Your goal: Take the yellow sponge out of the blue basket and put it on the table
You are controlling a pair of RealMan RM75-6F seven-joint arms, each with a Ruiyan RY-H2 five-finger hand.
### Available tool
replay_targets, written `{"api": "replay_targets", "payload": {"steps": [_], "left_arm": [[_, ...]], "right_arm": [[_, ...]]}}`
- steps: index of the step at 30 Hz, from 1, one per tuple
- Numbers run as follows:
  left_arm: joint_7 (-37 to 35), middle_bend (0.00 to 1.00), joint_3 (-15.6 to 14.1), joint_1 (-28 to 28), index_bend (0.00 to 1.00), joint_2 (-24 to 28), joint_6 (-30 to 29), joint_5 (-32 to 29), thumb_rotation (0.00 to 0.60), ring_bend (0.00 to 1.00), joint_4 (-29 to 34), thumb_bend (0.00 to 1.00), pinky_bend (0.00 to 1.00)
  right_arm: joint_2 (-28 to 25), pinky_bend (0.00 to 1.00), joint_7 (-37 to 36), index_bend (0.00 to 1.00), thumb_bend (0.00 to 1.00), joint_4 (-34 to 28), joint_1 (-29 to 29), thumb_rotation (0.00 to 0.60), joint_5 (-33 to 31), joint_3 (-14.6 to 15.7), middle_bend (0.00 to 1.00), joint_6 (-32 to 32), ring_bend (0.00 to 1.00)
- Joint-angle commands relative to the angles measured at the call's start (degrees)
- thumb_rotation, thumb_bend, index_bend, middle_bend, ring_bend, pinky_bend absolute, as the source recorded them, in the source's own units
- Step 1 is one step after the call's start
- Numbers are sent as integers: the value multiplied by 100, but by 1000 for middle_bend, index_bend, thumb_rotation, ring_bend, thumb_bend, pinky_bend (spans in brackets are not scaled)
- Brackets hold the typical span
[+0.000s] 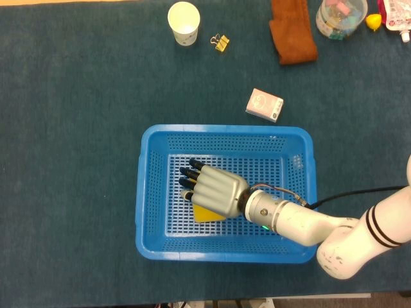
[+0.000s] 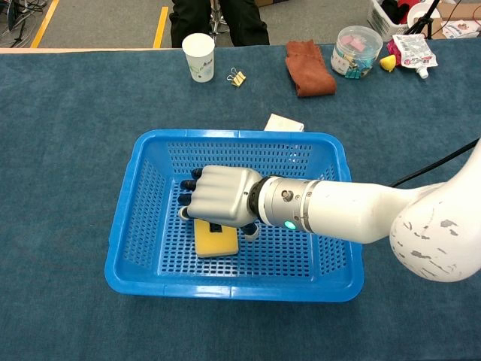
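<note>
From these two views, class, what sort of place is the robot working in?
Probably a lab or test room: a cloth-covered table strewn with unrelated props, such as a paper cup and a binder clip, and yellow floor tape beyond it.

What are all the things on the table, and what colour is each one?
blue basket: one, blue, near middle of the table.
yellow sponge: one, yellow, on the basket floor, partly under the hand.
paper cup: one, white, far side, upright.
binder clip: one, gold and black, right of the cup.
brown cloth: one, brown, far side.
small box: one, pink and white, just behind the basket.
clear tub: one, see-through with colourful bits, far right.
yellow toy: one, small, beside the tub; too small to identify.
white packet: one, white with red, far right corner.
table: one, dark teal cover.
right hand: one, grey with dark fingers, inside the basket over the sponge; whether it grips it cannot be told.
</note>
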State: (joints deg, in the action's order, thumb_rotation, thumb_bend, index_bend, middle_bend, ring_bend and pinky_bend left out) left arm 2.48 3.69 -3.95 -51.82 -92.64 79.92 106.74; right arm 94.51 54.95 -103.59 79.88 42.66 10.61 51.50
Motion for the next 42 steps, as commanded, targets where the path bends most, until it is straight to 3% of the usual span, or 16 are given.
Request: {"api": "replay_targets", "payload": {"steps": [1,6,16,29,35,42], "left_arm": [[-21,318,-4,-9,326,10,3,-8,600,232,-14,230,239],[-87,318,-14,-28,326,15,3,-12,600,232,-49,230,239],[-176,318,-31,-76,326,12,-44,17,600,232,-68,230,239],[-207,318,-33,-111,326,-16,-85,33,600,232,-64,230,239],[-167,318,-17,-78,327,-5,-68,70,600,232,-18,230,239],[-82,318,13,5,326,17,13,96,600,232,40,230,239]], "right_arm": [[24,113,67,228,144,26,-25,600,-24,-12,156,29,0],[73,113,226,298,207,63,-49,600,-96,-18,173,73,0],[144,113,576,311,209,94,-102,600,-61,51,179,183,0],[200,114,655,415,263,189,-364,600,360,46,234,374,34],[-240,115,432,422,271,-286,-505,600,673,-92,240,519,40],[-1391,115,-153,423,271,-1252,-865,600,1020,-263,241,945,40]]}}
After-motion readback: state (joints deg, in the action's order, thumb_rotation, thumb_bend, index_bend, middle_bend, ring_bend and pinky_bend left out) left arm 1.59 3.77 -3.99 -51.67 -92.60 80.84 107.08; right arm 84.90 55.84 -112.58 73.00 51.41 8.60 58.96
